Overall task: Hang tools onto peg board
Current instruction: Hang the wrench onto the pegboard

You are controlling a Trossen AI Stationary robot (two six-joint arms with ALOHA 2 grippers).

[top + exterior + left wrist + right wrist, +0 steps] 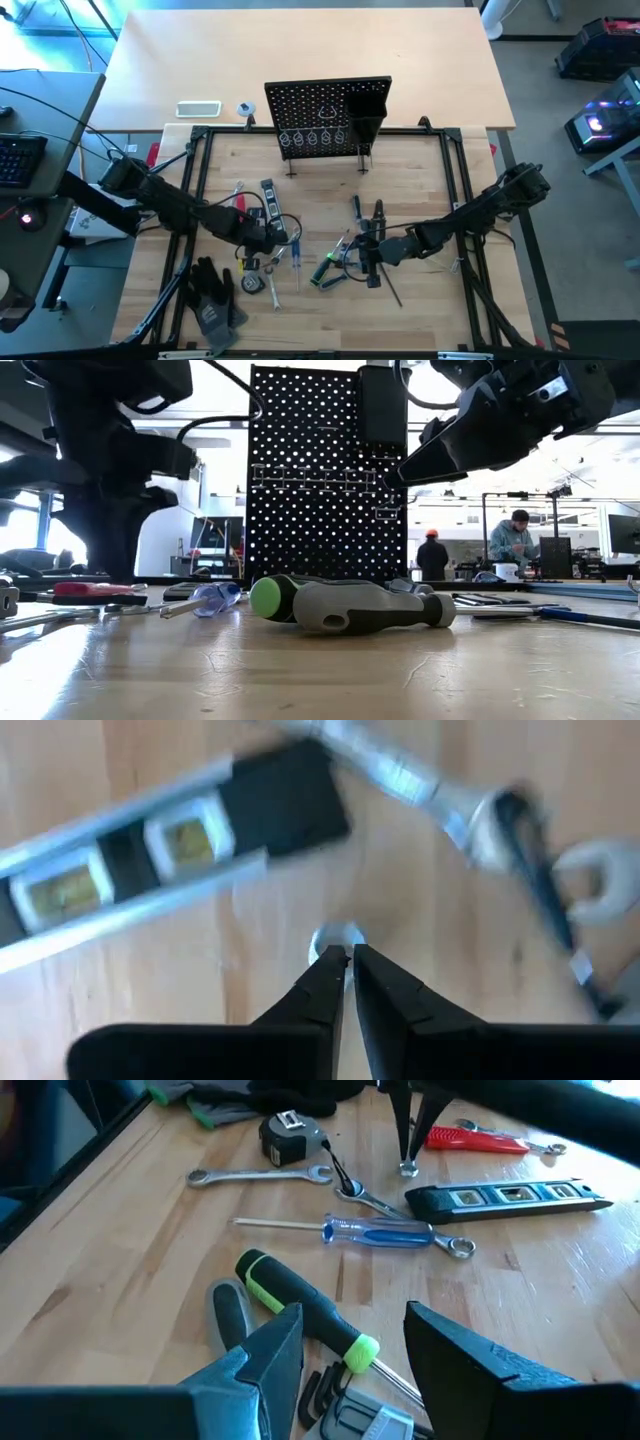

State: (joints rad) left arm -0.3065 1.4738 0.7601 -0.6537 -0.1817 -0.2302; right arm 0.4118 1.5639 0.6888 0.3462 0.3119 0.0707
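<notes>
Left gripper is pinched shut, tips holding a small silver nut above the table. Right gripper hangs part open, holding nothing, over the green screwdriver. Peg board stands upright at the back; the tools, like the blue screwdriver and black level, lie loose.

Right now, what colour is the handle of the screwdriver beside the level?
Translucent blue screwdriver handle, clearest in the right wrist view.
</notes>
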